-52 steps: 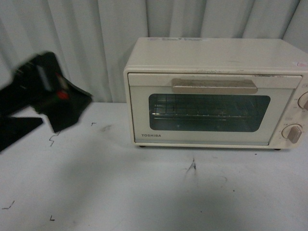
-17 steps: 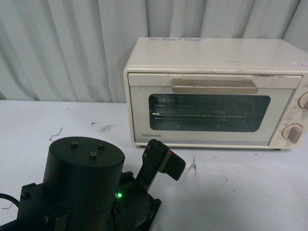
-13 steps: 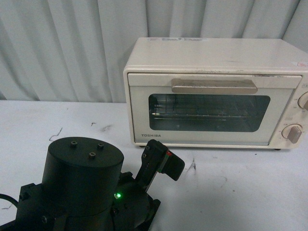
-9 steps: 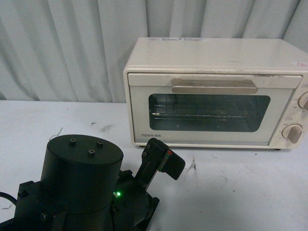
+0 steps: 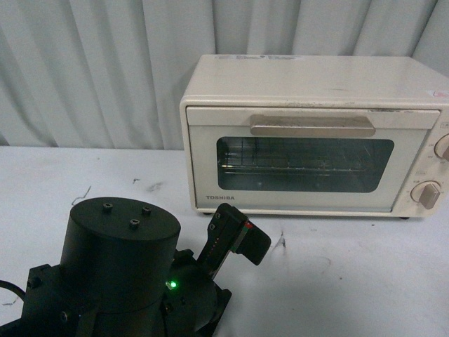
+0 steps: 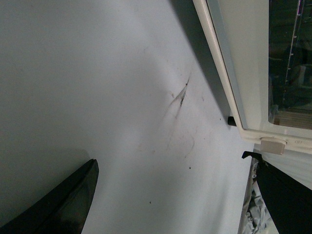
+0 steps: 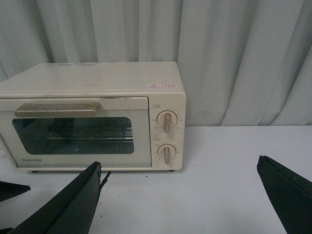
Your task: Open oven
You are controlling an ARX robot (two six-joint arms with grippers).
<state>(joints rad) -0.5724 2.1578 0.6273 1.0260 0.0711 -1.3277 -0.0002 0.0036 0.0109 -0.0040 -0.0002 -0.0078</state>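
Note:
The cream-white oven (image 5: pixel 309 133) stands at the back right of the table, its glass door shut, with the beige bar handle (image 5: pixel 312 126) across the top of the door. Two round knobs (image 5: pixel 426 194) sit at its right edge. My left arm (image 5: pixel 119 267) is low in the foreground left, well in front of the oven. My left gripper (image 6: pixel 170 161) is open and empty over the table beside the oven's lower front corner (image 6: pixel 253 73). My right gripper (image 7: pixel 179 163) is open and empty, facing the oven (image 7: pixel 92 117) from a distance; the handle (image 7: pixel 57 109) and knobs (image 7: pixel 167 122) show there.
A white table (image 5: pixel 351 281) carries dark scuff marks (image 5: pixel 280 242) in front of the oven. A pale pleated curtain (image 5: pixel 105 70) hangs close behind the table and oven.
The left arm has come from raised at the far left down into the foreground. Over the last second it has hardly moved. The oven door stays shut.

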